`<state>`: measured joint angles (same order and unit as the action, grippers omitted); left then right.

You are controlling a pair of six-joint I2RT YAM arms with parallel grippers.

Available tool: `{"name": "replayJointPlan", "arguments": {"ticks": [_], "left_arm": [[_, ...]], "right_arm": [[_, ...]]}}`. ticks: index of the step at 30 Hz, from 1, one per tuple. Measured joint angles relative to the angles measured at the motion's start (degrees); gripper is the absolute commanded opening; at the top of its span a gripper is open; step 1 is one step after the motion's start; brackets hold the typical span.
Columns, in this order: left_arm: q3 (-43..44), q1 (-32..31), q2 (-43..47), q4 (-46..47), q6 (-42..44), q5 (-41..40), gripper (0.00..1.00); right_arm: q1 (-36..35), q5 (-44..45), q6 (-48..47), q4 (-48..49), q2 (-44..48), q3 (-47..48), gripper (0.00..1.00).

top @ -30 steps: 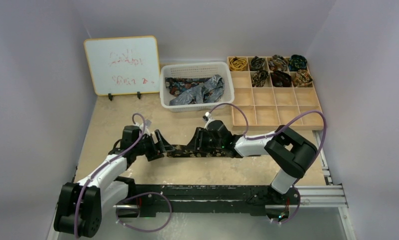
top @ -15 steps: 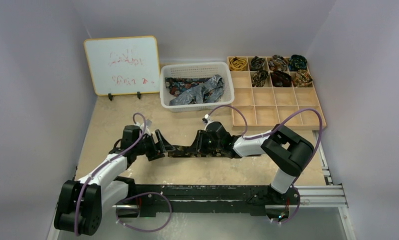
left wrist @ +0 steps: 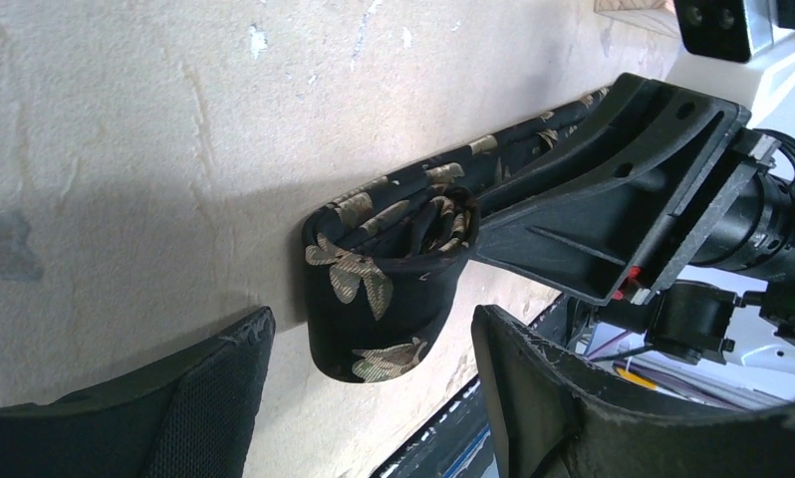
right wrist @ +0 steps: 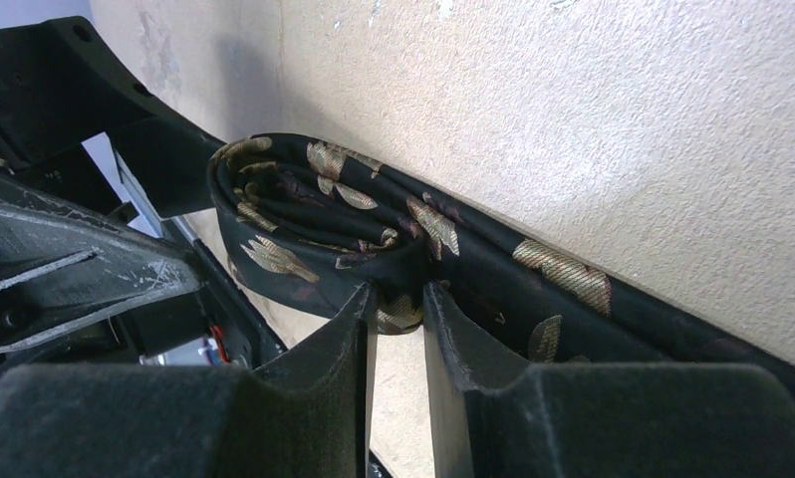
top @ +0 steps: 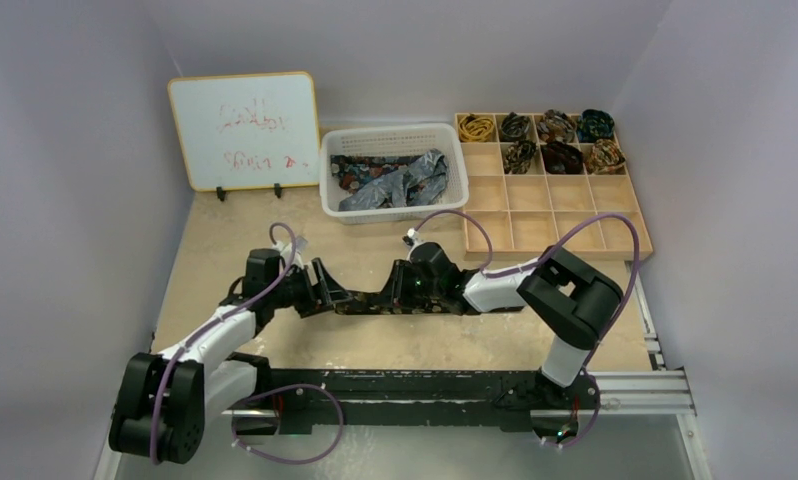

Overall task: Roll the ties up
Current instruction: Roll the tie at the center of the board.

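Observation:
A dark tie with gold leaf motifs [top: 430,303] lies across the table, its left end rolled into a small coil [left wrist: 389,289]. My right gripper [top: 387,293] comes from the right and is shut on the coil; in the right wrist view its fingers [right wrist: 398,299] pinch the coil's inner folds [right wrist: 304,224]. My left gripper [top: 333,292] faces it from the left. Its jaws are open, one on each side of the coil without touching it [left wrist: 374,329]. The rest of the tie runs right under the right arm, partly hidden.
A white basket [top: 327,180] at the back holds several loose ties [top: 395,180]. A wooden compartment tray [top: 550,215] at back right holds several rolled ties [top: 560,155] in its far cells. A whiteboard [top: 243,130] stands at back left. A black rail [top: 425,385] runs along the near edge.
My right gripper has closed further on the coil. My left gripper has barely moved. The tie stays on the table.

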<state>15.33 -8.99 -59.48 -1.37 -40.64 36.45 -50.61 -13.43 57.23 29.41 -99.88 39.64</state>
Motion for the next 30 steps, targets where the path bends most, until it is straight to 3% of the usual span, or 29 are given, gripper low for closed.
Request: {"name": "replayJointPlan", "arguments": {"ticks": [16, 21, 30], "left_arm": [[-1.1, 0.0, -8.2, 9.5, 1.3, 6.8, 0.50], [-1.1, 0.0, -8.5, 10.4, 1.3, 6.9, 0.38], [-1.0, 0.0, -9.2, 10.3, 1.3, 6.7, 0.34]], "right_arm": [[1.2, -3.1, 0.8, 1.1, -1.4, 0.0, 0.19], [1.6, -4.3, 1.1, 1.8, -2.1, 0.2, 0.19], [1.6, -4.5, 1.2, 1.7, -2.2, 0.4, 0.20]]}}
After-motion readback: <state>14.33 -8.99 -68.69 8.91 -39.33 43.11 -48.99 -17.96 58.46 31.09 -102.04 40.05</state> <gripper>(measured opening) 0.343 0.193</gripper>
